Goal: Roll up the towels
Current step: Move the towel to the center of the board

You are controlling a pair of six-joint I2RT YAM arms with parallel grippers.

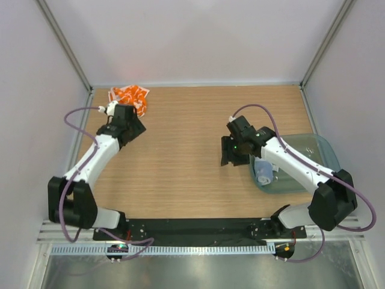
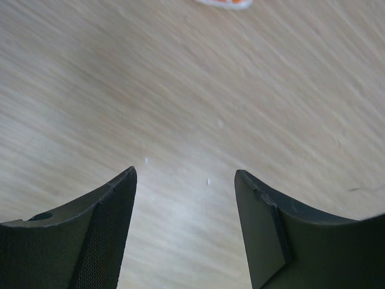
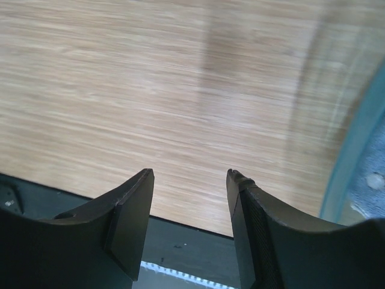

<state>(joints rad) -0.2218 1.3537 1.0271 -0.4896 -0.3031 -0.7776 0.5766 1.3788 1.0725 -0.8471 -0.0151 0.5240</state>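
The white towel with the orange pattern (image 1: 128, 96) lies crumpled at the far left corner of the table; only its edge (image 2: 225, 2) shows at the top of the left wrist view. My left gripper (image 1: 131, 125) hovers just on the near side of it, open (image 2: 185, 174), with only bare wood between its fingers. The pale grey-blue towel (image 1: 263, 171) lies rolled inside the teal tray (image 1: 313, 150), and a bit of it (image 3: 370, 180) shows behind the tray's rim (image 3: 355, 138). My right gripper (image 1: 230, 158) hangs open (image 3: 189, 174) and empty, just left of the tray.
The teal tray stands on the right side of the wooden table (image 1: 186, 150). White walls with metal posts close in the left, far and right sides. A black base plate (image 1: 198, 227) runs along the near edge.
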